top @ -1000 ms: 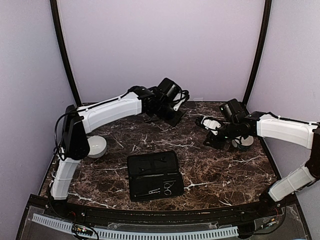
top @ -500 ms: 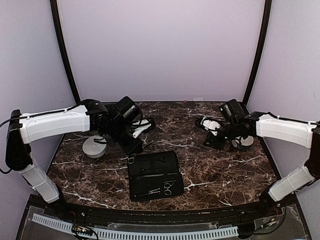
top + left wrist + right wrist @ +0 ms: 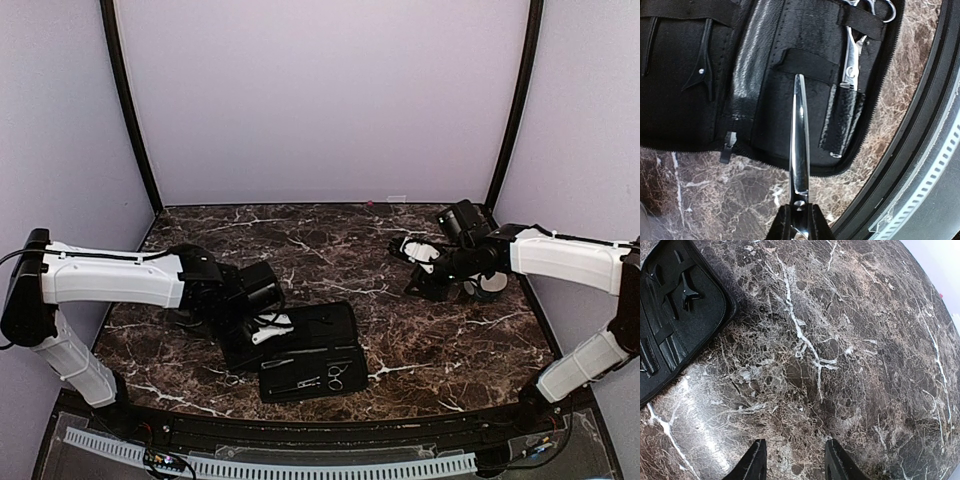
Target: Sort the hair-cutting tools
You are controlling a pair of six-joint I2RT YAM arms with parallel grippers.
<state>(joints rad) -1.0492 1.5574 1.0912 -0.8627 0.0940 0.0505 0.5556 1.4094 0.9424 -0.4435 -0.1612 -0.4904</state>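
The left gripper (image 3: 799, 226) is clamped on a pair of silver scissors (image 3: 800, 145) near the pivot, with the blades together. In the left wrist view the blades run straight from 6 o'clock up to 12 o'clock, and the tip is over the open black case (image 3: 757, 80).

Right at the tip, at 12 o'clock, an elastic strap (image 3: 807, 64) lies crosswise to the blades. I judge this to be the loop they should slide under, so the long axis is already lined up. Whether the tip touches the lining or hovers above it, I cannot tell.

At 1 o'clock a second pair of scissors (image 3: 854, 55) sits strapped in. It lies nearly parallel, but its tips point toward 6 o'clock into a pocket (image 3: 842, 122). At 10 o'clock lies a slim dark hair clip (image 3: 705, 62).

The right gripper (image 3: 796, 462) stands open and empty over the marble table (image 3: 850, 350). The case is well apart at its 10 o'clock, so the left arm is the nearer one.
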